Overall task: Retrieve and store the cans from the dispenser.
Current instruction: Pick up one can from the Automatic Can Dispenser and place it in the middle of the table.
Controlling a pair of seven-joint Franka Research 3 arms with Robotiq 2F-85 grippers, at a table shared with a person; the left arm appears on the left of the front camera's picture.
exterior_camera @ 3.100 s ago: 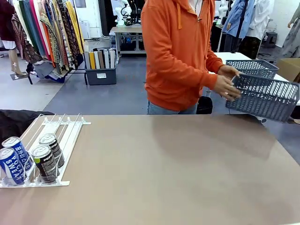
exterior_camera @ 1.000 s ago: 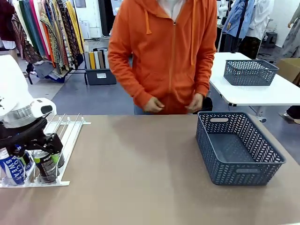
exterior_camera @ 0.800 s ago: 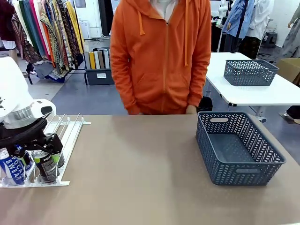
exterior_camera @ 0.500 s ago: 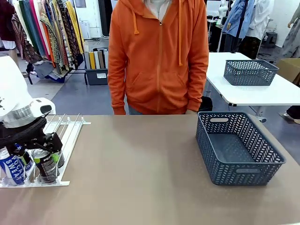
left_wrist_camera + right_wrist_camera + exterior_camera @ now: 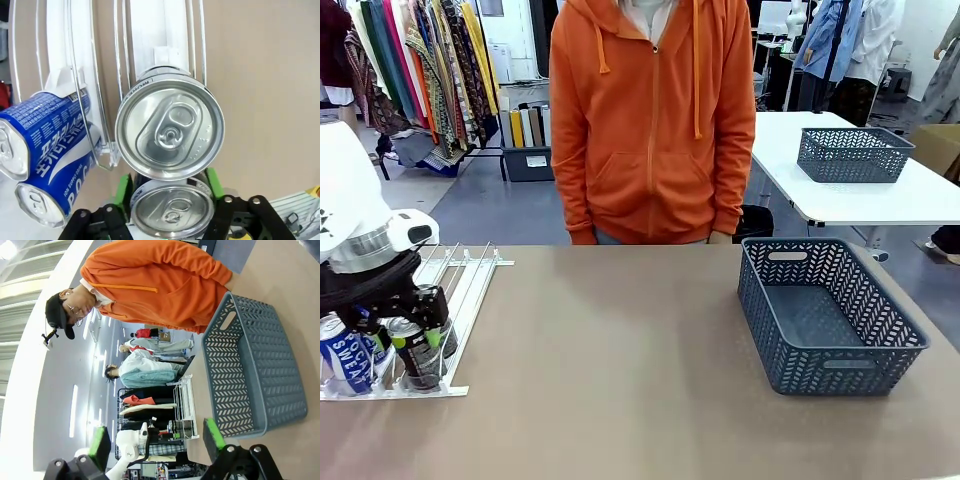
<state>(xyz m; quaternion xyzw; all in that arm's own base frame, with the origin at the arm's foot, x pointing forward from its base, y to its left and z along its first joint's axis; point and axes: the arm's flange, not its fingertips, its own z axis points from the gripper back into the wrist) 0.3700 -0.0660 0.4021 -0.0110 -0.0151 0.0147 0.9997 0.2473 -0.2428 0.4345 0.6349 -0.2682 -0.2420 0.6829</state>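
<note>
The white wire dispenser (image 5: 472,272) lies at the table's left, its lanes sloping towards me. Two blue-and-white cans (image 5: 344,352) stand in its left lane. In the right lane stand two dark cans, one behind the other. My left gripper (image 5: 408,335) reaches down over the front dark can (image 5: 417,358). In the left wrist view its green pads (image 5: 123,188) press both sides of that can (image 5: 171,216); the second dark can (image 5: 170,132) and the blue cans (image 5: 50,132) sit just beyond. My right gripper (image 5: 157,440) is open, with nothing between its fingers.
A dark grey lattice basket (image 5: 830,312) stands on the table's right half, also in the right wrist view as the basket (image 5: 260,370). A person in an orange hoodie (image 5: 650,130) stands at the far edge, arms down. A second basket (image 5: 853,152) rests on a white table behind.
My left gripper's fingers have drawn in onto the front dark can. Before that the person set the grey basket on the table, and my left arm came over the dispenser.
</note>
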